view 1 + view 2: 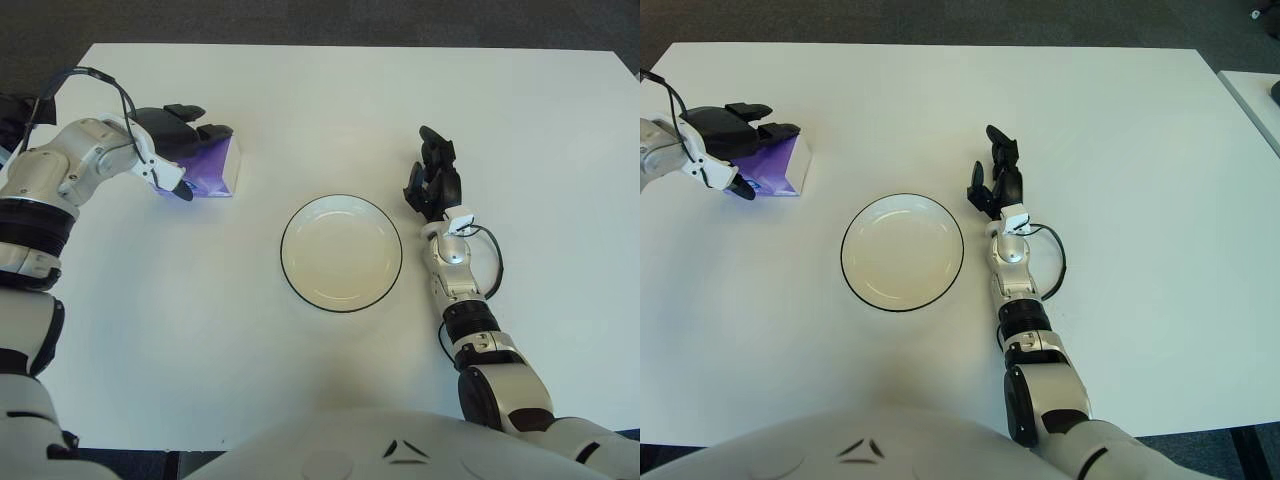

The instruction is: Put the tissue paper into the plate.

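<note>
Worktop (330, 100): white, flat, filling most of both views; it carries every item listed below.

Plate (341, 253): round, white with a thin dark rim, lying flat near the middle of the worktop. Nothing lies in it. It sits between the two robot hands, well apart from the tissue pack and just to the left of the right forearm.

Left robot hand (172, 150): at the far left part of the worktop, reaching in from a silver-white forearm with a black cable looped over the wrist. The dark fingers (186, 112) lie spread over the top of the tissue pack, held out nearly straight, and the thumb tip shows at the pack's near left edge. The hand covers and touches the pack; whether the grip has fully closed around it cannot be told.

Right robot hand (432, 180): shows just to the right of the plate, pointing away from the robot, its dark fingers loosely extended and holding nothing.

Tissue pack (216, 168): small, purple with a white end face, on the worktop at the far left, under the left robot hand and outside the plate.
</note>
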Controlling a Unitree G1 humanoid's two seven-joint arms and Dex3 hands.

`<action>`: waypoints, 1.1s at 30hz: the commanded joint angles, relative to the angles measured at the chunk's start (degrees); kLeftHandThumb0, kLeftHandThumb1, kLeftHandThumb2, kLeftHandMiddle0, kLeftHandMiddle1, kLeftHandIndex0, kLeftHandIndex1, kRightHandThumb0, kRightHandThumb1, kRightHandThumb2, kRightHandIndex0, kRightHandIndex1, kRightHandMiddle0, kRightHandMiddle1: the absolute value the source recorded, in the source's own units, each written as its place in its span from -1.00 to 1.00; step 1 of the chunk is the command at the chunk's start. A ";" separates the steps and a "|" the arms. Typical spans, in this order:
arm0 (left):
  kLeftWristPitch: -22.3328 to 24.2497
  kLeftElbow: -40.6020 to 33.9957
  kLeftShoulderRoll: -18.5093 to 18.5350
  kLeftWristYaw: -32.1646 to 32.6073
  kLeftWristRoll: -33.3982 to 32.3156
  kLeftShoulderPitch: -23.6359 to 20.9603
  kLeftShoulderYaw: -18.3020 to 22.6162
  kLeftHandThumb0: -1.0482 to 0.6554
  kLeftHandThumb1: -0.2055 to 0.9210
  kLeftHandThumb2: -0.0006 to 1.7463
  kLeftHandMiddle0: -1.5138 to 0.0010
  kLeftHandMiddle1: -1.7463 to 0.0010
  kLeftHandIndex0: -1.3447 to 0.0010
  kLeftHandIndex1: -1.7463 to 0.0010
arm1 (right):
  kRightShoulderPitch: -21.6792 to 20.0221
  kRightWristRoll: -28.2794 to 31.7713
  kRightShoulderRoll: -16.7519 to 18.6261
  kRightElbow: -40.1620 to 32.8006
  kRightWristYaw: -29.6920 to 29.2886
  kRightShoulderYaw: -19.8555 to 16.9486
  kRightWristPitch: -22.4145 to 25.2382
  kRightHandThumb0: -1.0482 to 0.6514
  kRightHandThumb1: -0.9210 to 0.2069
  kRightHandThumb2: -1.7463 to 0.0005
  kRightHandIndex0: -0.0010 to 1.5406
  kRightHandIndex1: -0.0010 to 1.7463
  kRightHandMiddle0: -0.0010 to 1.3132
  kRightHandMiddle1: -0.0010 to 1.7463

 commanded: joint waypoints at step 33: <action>6.04 17.73 -6.46 12.75 7.46 -8.19 -8.53 -1.00 1.00 -0.83 1.00 1.00 1.00 1.00 | 8.04 -0.33 -1.45 7.97 0.25 -0.96 -1.60 -0.38 -1.00 0.09 -0.65 -0.74 -1.00 -0.21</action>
